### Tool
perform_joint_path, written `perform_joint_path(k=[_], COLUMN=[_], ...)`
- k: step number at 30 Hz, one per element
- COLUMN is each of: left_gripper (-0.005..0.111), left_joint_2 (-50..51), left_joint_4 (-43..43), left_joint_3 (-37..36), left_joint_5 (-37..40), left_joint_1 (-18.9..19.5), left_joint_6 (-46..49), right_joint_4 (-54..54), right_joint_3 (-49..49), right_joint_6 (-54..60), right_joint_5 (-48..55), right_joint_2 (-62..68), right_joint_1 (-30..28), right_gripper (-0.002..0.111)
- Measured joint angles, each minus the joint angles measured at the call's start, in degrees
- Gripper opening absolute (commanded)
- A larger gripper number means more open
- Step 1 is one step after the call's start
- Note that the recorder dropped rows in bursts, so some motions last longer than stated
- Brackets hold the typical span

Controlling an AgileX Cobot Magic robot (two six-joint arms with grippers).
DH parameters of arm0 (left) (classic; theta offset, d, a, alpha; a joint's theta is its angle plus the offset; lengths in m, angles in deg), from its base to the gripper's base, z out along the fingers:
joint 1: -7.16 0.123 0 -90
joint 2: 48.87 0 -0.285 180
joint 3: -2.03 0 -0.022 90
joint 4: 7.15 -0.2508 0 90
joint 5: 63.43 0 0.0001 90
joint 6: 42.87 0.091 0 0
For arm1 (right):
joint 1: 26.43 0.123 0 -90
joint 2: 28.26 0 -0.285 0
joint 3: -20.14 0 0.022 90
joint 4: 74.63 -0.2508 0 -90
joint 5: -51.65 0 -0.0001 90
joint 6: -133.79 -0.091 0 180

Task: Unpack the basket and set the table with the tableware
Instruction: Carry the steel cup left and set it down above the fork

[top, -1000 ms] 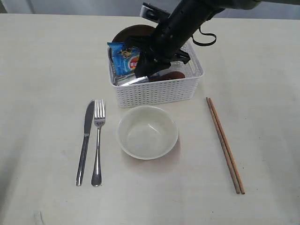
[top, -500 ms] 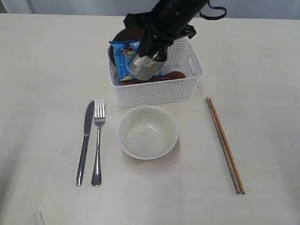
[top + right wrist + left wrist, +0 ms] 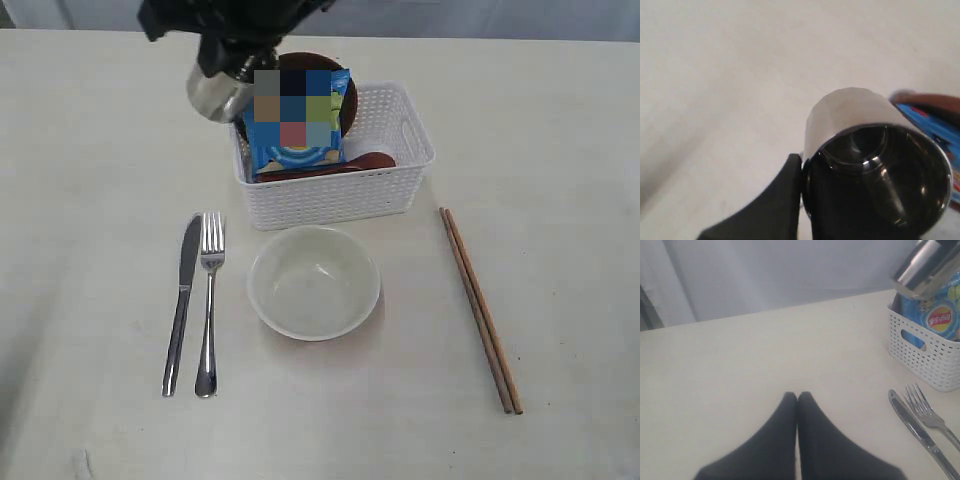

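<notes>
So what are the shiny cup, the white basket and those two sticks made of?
The cup looks like polished steel: mirror-bright, with reflections. The basket seems moulded white plastic, matte, with a lattice of holes. The sticks appear to be brown wood, dull finish.

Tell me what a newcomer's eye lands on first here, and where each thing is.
First the shiny steel mug, tilted in the air at the left edge of the white lattice plastic basket, its wall pinched by the black right gripper. Next the bright blue crisp bag standing up in the basket, and the off-white round bowl on the pale table, just nearer the exterior camera.
</notes>
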Motion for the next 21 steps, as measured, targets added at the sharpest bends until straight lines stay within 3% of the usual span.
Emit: perform_joint_path(k=[6, 13, 21], left_gripper=[0.0, 0.0, 0.0], left_joint_2=[0.0, 0.0, 0.0], left_joint_4=[0.0, 0.0, 0.0], left_joint_3=[0.0, 0.0, 0.0], left_joint_5=[0.0, 0.0, 0.0], left_joint_1=[0.0, 0.0, 0.0], left_joint_6=[0.0, 0.0, 0.0], right_joint_4=[3.3, 15.1, 17.4], right_joint_3=[-11.9, -22.7, -30.9], right_joint_6=[-4.1, -8.1, -8.4], right_joint_5=[3.4, 11.5, 14.2], right_joint_2=[8.9, 19.8, 26.6], right_joint_1=[4.3, 7.3, 8.6], right_gripper=[0.0, 0.0, 0.0])
